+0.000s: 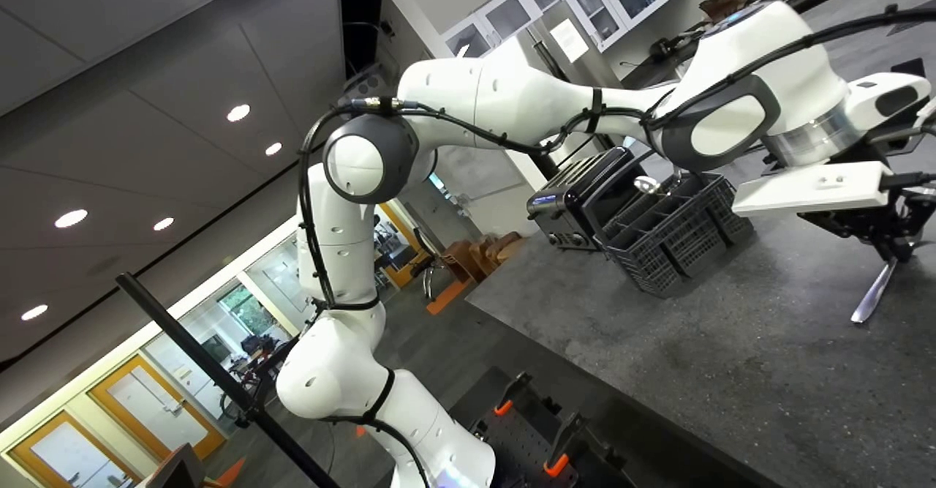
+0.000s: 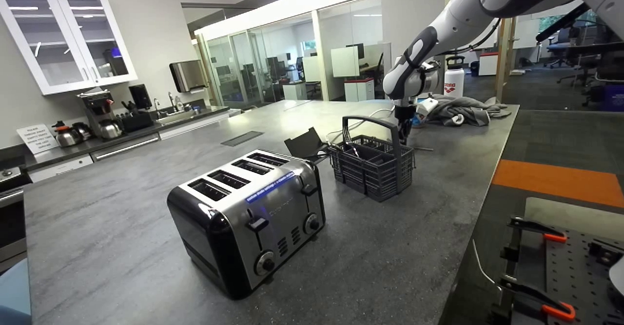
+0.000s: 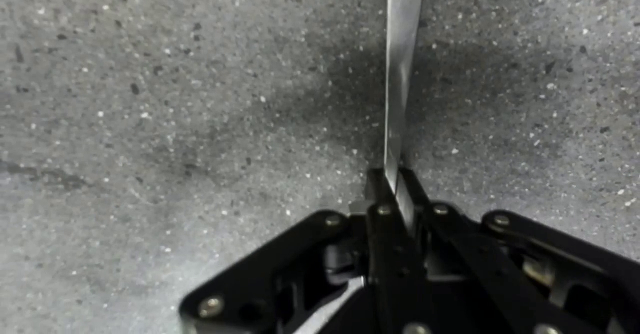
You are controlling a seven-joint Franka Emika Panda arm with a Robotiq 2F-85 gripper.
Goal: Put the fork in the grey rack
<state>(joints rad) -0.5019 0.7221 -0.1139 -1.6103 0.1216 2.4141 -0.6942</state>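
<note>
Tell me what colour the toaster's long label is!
Blue; the long label shows best in an exterior view.

- Off the edge of the worktop (image 1: 716,371), the arm (image 1: 340,254) is cased in rounded white shells (image 1: 428,407); its elbow (image 1: 398,155) is ringed in dark grey around a white disc (image 1: 354,164).
- A black cable (image 1: 305,199) is tied along it by black bands (image 1: 597,100).
- Inside that edge, the wrist (image 1: 797,85) is marked with a white oval (image 1: 725,124) on dark grey, and a silver collar (image 1: 815,139) is fitted next to it.
- A flat white case (image 1: 812,188) is mounted beside the gripper (image 3: 392,176), which is built of black links (image 3: 270,254) dotted with silver screws (image 3: 211,306).
</note>
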